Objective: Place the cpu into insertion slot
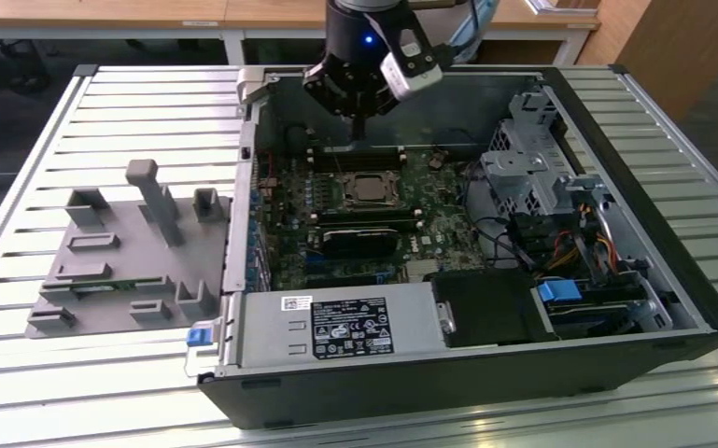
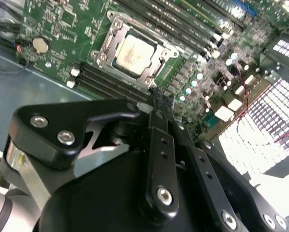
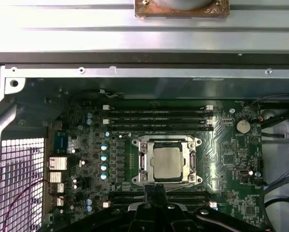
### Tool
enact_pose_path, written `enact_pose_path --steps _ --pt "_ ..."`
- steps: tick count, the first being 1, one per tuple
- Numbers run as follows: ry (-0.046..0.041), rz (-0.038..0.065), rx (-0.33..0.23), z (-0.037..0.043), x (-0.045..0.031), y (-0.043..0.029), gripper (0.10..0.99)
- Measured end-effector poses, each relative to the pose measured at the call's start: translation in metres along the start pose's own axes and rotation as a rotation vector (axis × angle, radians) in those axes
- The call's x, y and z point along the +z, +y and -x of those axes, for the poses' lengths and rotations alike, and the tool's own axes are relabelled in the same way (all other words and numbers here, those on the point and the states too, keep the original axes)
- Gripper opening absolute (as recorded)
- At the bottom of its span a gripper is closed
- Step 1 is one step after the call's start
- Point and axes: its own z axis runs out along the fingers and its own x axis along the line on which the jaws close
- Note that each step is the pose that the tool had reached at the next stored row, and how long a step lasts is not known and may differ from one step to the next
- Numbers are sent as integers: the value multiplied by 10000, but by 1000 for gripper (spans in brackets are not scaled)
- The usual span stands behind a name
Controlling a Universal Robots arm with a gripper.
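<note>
Blocking the lower part of the second wrist view, the gripper [image 2: 162,99] shows mostly as black hinged links and bright screw heads. Its narrow fingertips meet at a point with nothing between them. In the exterior view the arm's upper body is cut off at the frame edge, and the fingertips are hard to make out against the dark computer case [image 1: 657,280].

The cpu [image 3: 166,162], a flat square with a dull silvery face, lies inside the insertion slot [image 3: 142,164]. The slot's thin metal frame surrounds it on the green motherboard [image 3: 231,159]. Whether that frame is latched down cannot be told.

The closed fingertips hang near one edge of the frame, over the long black memory slots [image 3: 188,195] beside it, apart from the chip.
</note>
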Motion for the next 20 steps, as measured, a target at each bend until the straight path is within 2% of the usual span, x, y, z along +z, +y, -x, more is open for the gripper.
enact_pose_path --steps 4,8,13,20 --pt "-19 -3 -1 -75 37 15 106" --pt "-21 4 0 -91 98 72 106" --pt "-22 4 -1 -132 180 68 106" --pt "-28 4 -2 -188 199 67 106"
